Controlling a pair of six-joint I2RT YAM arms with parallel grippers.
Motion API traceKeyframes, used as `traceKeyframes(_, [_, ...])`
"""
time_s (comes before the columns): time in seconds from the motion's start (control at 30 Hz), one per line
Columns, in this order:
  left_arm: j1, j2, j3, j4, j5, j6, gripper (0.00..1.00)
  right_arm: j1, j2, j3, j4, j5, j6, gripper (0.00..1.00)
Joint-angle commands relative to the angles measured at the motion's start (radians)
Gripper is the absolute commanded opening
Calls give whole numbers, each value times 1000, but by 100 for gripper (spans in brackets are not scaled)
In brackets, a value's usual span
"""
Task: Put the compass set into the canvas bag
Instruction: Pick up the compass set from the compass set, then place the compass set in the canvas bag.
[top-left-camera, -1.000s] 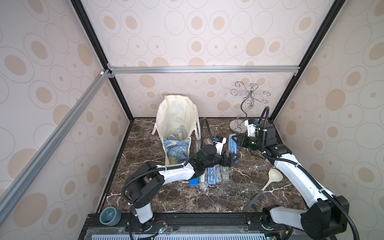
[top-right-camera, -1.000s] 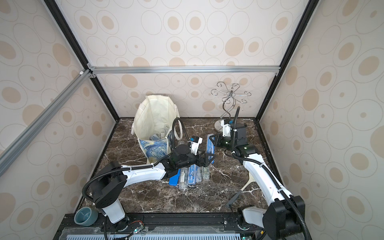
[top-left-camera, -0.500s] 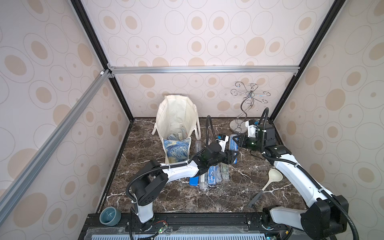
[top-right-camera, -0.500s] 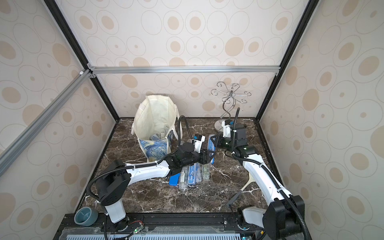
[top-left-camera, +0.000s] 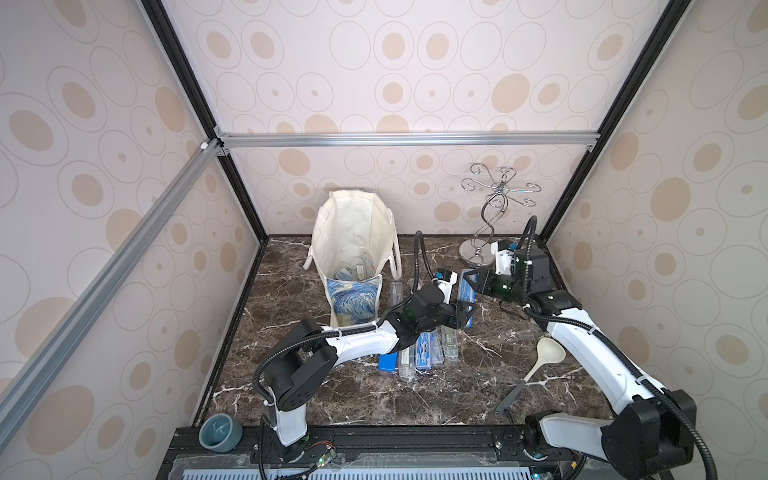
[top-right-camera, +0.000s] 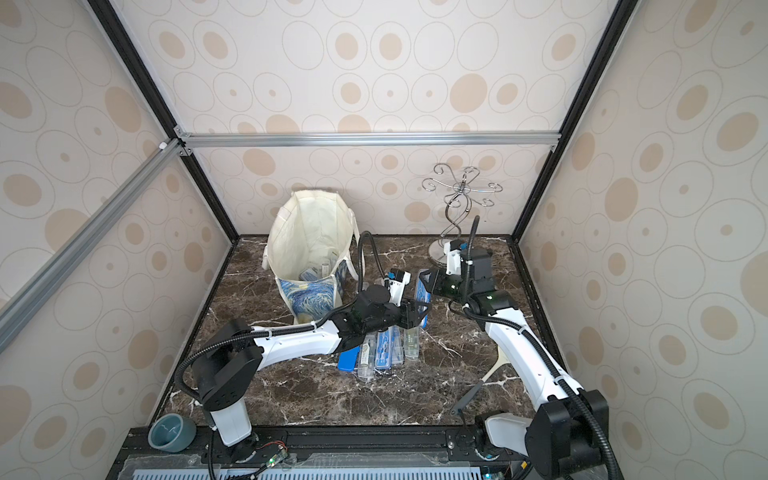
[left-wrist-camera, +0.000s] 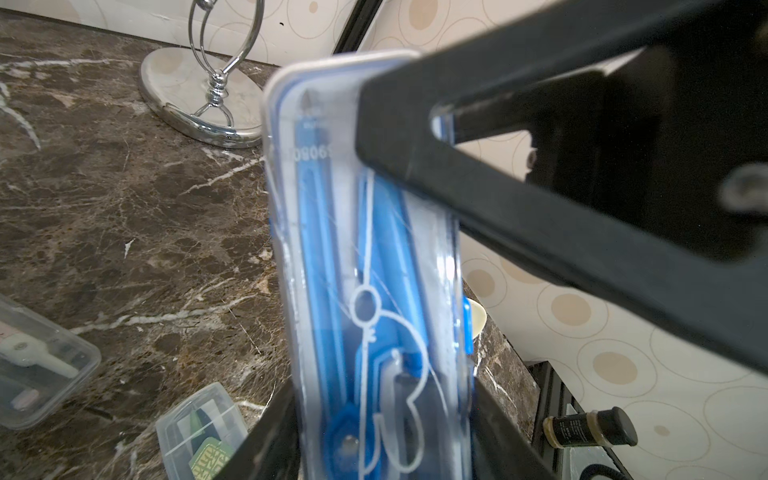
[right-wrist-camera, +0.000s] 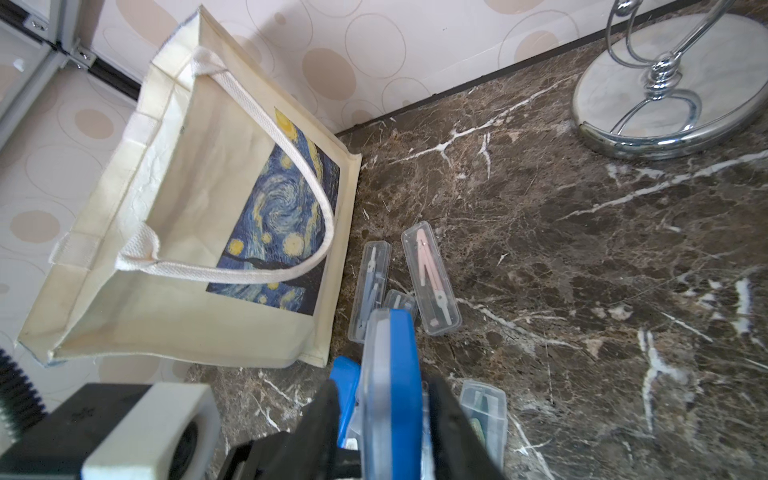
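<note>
Above the dark marble tabletop (top-left-camera: 415, 399), the left gripper (top-left-camera: 464, 316) clamps the upright blue-and-clear plastic compass case (left-wrist-camera: 374, 257) at its lower end, while the right gripper (top-left-camera: 469, 279) loosely straddles its top.

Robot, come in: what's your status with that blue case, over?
Left gripper clamped on one end of blue compass case. Right gripper loose around the other end. Canvas bag upright, mouth open. Nothing seen blocking it.

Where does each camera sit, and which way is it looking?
Top views: high in front, looking down on table, bag; left arm and right arm show.
Left wrist: on left arm, facing stand; left pincer grips blue case.
Right wrist: on right arm, facing bag; right pincer open around blue case.
Shared: wrist views both show blue case and stand.
</note>
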Motion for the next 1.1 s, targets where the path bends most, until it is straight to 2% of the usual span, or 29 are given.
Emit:
traceKeyframes(0.0, [-9, 9, 46, -20, -19, 35, 49, -3, -13, 13, -28, 55, -5, 79])
traceKeyframes(0.03, [-10, 6, 53, -31, -24, 42, 49, -6, -27, 14, -38, 82, -9, 94])
traceKeyframes(0.07, [-9, 7, 59, -43, -29, 51, 49, -10, -42, 13, -47, 105, -12, 100])
traceKeyframes(0.2, [-9, -8, 121, -131, -83, 111, 49, -37, -134, -2, -89, 233, -27, 100])
traceKeyframes(0.4, [20, -26, 314, -374, -203, 238, 51, -72, -293, -67, -89, 364, -11, 100])
traceKeyframes(0.5, [59, -42, 399, -452, -237, 284, 52, -72, -316, -89, -87, 365, -7, 100])
traceKeyframes(0.7, [165, -104, 531, -589, -389, 379, 53, -72, -249, -108, -103, 309, -12, 100])
traceKeyframes(1.07, [425, -251, 465, -672, -478, 422, 56, -72, -122, -155, -66, 232, -14, 100])
